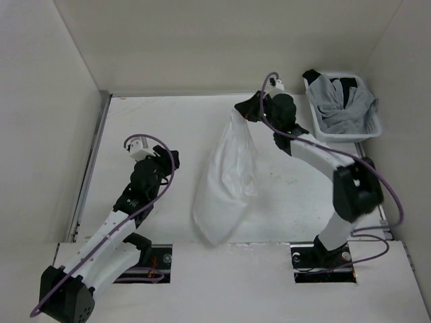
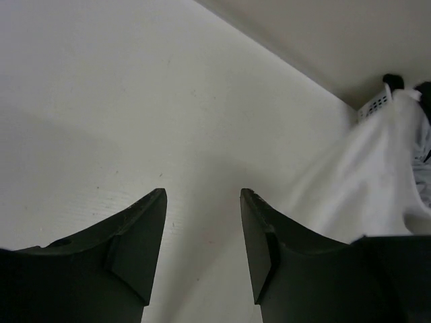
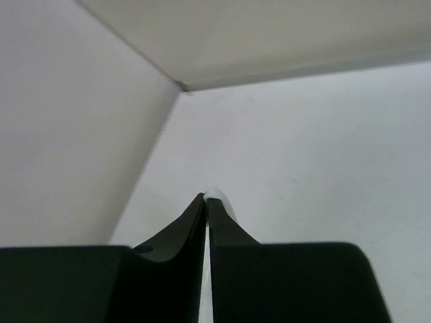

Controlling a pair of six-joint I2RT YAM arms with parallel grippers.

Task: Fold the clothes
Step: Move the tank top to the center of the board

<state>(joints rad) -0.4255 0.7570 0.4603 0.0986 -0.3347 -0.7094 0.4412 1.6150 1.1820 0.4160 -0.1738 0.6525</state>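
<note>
**Inventory.** One bench [image 1: 168, 121] is in view, with two arms mounted at its near edge and one tool on each arm. One basket [image 1: 347, 136] is placed at the far right corner of the bench. Two cloths are counted inside it: one grey cloth [image 1: 337, 101] and one black cloth [image 1: 346, 85]. One white garment [image 1: 225, 182] is counted outside the basket.

**Garment position.** The white garment is located to the left of the basket, apart from it. Its top end is gathered to a point level with the basket. From there it is spread downward and leftward in a long, wrinkled shape that widens towards the near edge of the bench. Its lower end is seen hanging in the air above the near edge of the bench.

**Right tool.** The right tool [image 1: 241, 111] is positioned just left of the basket, at the gathered top of the garment. In the right wrist view its jaws are closed to a hairline gap. A small fold of white cloth is pinched at the fingertips [image 3: 199, 202].

**Left tool.** The left tool [image 2: 202, 195] is positioned well to the left of the basket, on the far side of the garment from it. Its jaws are about half open. Only bare bench surface is seen between them, and nothing is held or touched. In the left wrist view the garment is seen off to the right, clear of the fingers.
</note>
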